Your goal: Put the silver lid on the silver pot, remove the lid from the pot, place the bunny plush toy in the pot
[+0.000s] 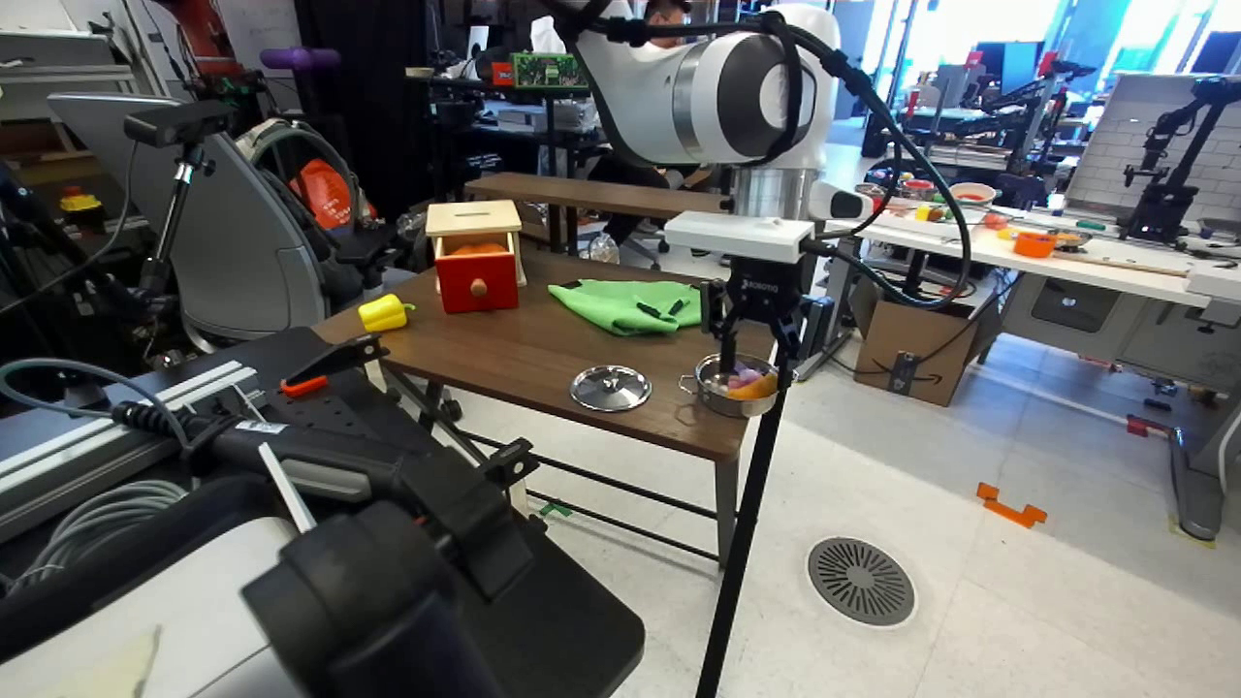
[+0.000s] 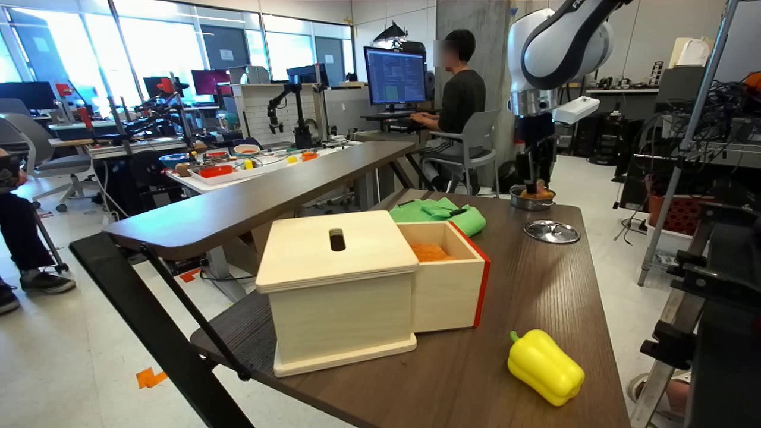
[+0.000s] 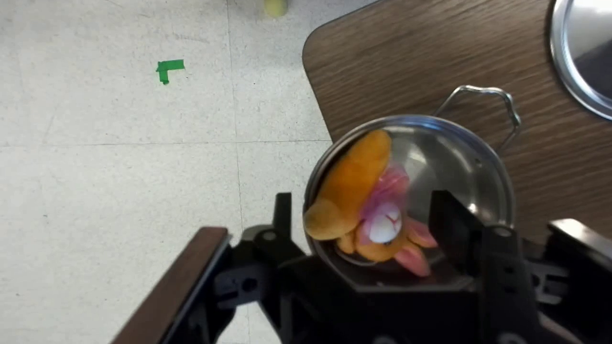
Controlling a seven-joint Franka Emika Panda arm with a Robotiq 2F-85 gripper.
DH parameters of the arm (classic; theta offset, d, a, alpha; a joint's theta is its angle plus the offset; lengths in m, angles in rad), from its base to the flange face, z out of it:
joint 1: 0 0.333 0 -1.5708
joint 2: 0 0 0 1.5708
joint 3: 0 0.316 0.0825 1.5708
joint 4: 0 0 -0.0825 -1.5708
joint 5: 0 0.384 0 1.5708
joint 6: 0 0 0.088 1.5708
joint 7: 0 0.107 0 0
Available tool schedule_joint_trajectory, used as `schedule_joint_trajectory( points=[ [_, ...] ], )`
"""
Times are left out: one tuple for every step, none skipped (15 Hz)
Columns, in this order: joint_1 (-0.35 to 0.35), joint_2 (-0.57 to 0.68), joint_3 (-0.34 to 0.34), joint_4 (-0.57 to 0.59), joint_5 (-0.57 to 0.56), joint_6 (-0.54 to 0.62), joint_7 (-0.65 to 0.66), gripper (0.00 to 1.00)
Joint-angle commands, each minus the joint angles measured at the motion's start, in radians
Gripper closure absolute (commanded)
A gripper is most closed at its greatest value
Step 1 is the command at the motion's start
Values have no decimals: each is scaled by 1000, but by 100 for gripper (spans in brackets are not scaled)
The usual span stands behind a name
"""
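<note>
In an exterior view, locate the silver pot (image 1: 725,401) near a corner of the surface (image 1: 504,354), upright and uncovered. Find the silver lid (image 1: 611,390) lying flat just beside, not touching; interpret as parking, to leave the mouth free for loading. Note the gripper (image 1: 755,370) pointing straight down at the pot, presumably to suit a vertical exit.

In an exterior view, identify the remaining items: yellow pepper (image 2: 546,367) and wooden box (image 2: 342,324), well apart from the pot, plus green cloth (image 2: 433,209) between box and pot (likely no part of the procedure, hence set aside).

In the wrist view, confirm the bunny plush toy (image 3: 368,205) inside the pot, lying along the wall nearest the surface edge, muzzle upward. Attribute this pose, in judgement, to soft stuffing and a low, round wall. Read the gripper as spread wide and gripping nothing: one finger over or within the hollow, one outside the rim, a stance centred on the toy rather than on the pot (contact with the ears: impossible to tell). Treat the placing step as practically complete. Raise straight up before travelling sideways; otherwise risk hooking the rim and dragging the pot over the edge.
</note>
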Motion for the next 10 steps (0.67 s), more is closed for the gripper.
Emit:
schedule_joint_trajectory(
  points=[
    [1, -6, 4, 27, 17, -29, -1, 0],
    [0, -15, 6, 25, 20, -27, -1, 0],
    [-4, -32, 11, 18, 27, -24, -5, 0],
    [-6, -46, 15, 12, 32, -19, -7, 0],
    [-6, -68, 19, -1, 38, -10, -9, 0],
    [-8, -87, 23, -16, 45, -5, -14, 0],
    [-1, -102, 17, -24, 35, -46, -23, 0],
    [2, -46, 8, 19, 29, -8, -5, 0],
    [3, -61, 9, 14, 29, -24, -7, 0],
    [3, -70, 9, 10, 29, -31, -8, 0]
  ],
)
